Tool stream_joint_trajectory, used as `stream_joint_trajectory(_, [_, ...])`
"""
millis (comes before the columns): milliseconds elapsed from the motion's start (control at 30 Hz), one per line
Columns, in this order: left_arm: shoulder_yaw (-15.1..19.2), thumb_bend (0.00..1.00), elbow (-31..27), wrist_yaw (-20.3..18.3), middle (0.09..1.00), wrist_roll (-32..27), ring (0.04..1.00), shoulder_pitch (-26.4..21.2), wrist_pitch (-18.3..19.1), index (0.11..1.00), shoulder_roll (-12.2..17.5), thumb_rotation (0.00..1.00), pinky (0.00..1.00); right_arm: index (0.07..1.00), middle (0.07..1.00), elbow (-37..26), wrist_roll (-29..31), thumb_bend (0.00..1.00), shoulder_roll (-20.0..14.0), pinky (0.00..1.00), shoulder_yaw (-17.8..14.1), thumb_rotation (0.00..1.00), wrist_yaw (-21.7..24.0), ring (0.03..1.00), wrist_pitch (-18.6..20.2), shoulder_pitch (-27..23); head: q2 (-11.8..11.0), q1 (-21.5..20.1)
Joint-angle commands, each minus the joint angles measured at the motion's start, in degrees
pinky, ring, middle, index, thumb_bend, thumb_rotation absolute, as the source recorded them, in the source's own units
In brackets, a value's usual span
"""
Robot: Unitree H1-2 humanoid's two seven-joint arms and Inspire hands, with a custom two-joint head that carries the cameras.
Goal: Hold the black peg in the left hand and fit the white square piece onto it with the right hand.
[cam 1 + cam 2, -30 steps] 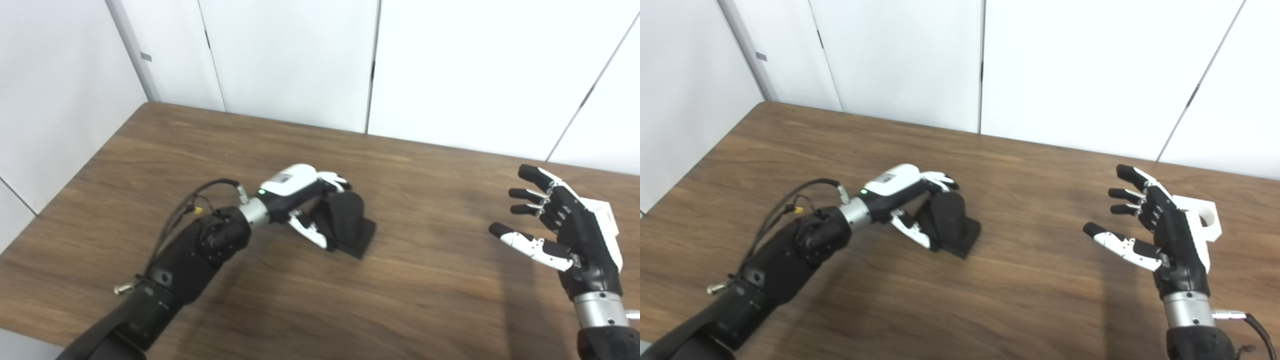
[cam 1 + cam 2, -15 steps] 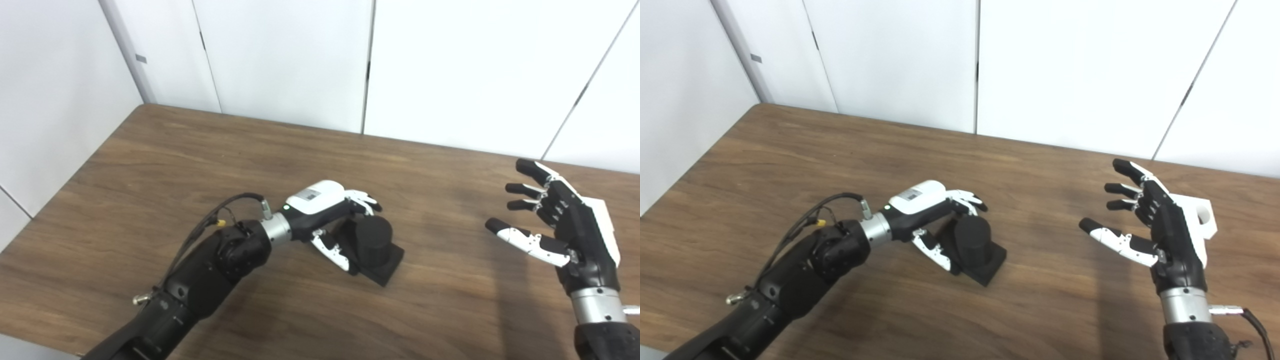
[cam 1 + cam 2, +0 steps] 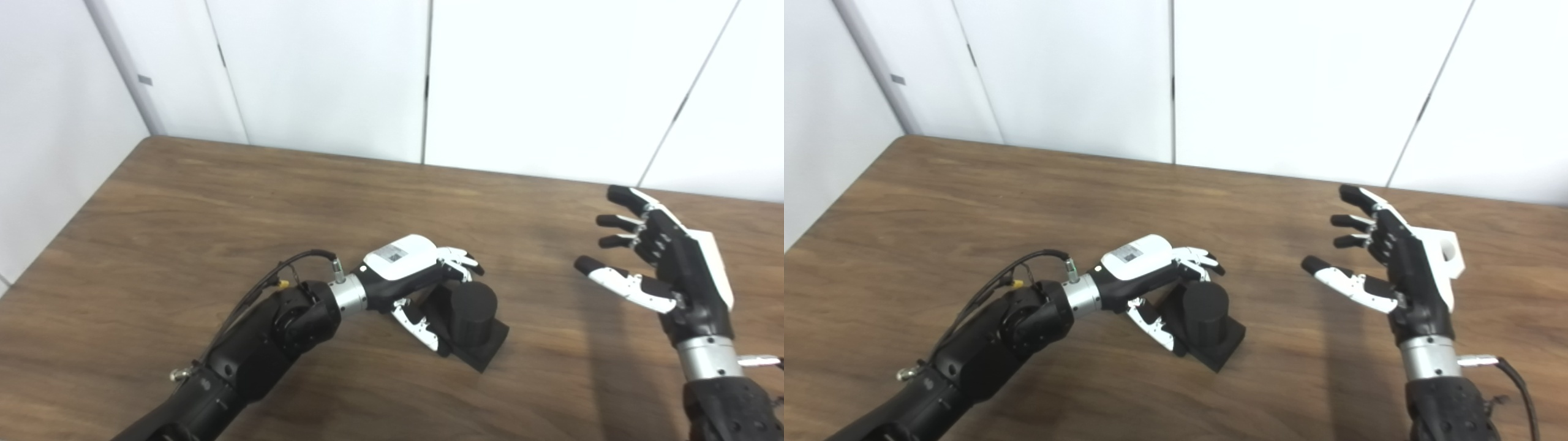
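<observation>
The black peg (image 3: 474, 311), a short cylinder on a square base, stands on the wooden table (image 3: 245, 202) near its middle. My left hand (image 3: 407, 269) is shut on the peg, fingers curled over its far side and thumb against its near side. My right hand (image 3: 1396, 263) hovers open at the right with its fingers spread, holding nothing. Just behind it on the table lies the white square piece (image 3: 1450, 254) with a round hole, partly hidden by the hand in the right eye view. In the left eye view the hand hides most of the piece.
White wall panels (image 3: 429, 79) rise directly behind the table's far edge and along its left side. A cable (image 3: 275, 288) loops off my left wrist. Bare wood (image 3: 1274, 245) separates the peg from my right hand.
The camera has shifted, sliding the scene leftward. Beyond that, my left hand has dragged the peg right and nearer, and the peg now stands more upright. My right hand stays open and about where it was.
</observation>
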Motion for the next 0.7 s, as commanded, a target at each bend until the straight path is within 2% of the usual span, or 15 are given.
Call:
stream_joint_trajectory(0, [-1.7,0.53,1.7,-2.2,0.851,2.8,0.899,0.2,-1.0,0.488,1.8,0.06,0.74,0.796,0.826,-2.9,-1.1,0.64,-0.8,0.61,0.0,0.2,-0.3,0.726,0.0,-2.7,0.0,-1.5])
stream_joint_trajectory(100, [-1.8,0.53,2.3,-1.9,0.85,2.8,0.894,0.4,-2.1,0.487,2.5,0.06,0.73,0.789,0.815,-3.5,-1.7,0.65,-1.9,0.6,-0.4,0.19,0.1,0.718,0.9,-4.7,0.0,-5.1])
stream_joint_trajectory(233, [-1.5,0.53,1.6,-2.0,0.846,2.6,0.899,0.9,-2.5,0.488,3.6,0.06,0.73,0.779,0.806,-4.9,-4.4,0.66,-5.7,0.58,-0.8,0.13,1.3,0.72,3.7,-8.9,-0.4,-9.0])
stream_joint_trajectory(367, [-1.2,0.53,1.2,-2.5,0.849,2.3,0.897,1.5,-2.2,0.488,4.3,0.06,0.74,0.755,0.779,-7.1,-10.8,0.71,-13.5,0.53,-0.6,0.09,4.7,0.693,7.5,-13.2,-1.1,-12.6])
stream_joint_trajectory(500, [-1.2,0.52,1.7,-2.3,0.849,1.6,0.892,1.8,-2.6,0.488,5.1,0.06,0.74,0.744,0.782,-8.7,-13.3,0.73,-21.1,0.52,-1.4,0.07,9.3,0.689,13.0,-16.9,-2.1,-16.8])
stream_joint_trajectory(667, [-2.6,0.52,2.8,-0.5,0.842,0.7,0.881,1.4,-3.2,0.488,6.4,0.06,0.73,0.744,0.793,-7.6,-18.1,0.72,-28.6,0.52,-0.3,0.07,12.6,0.695,14.3,-20.5,-3.8,-20.9])
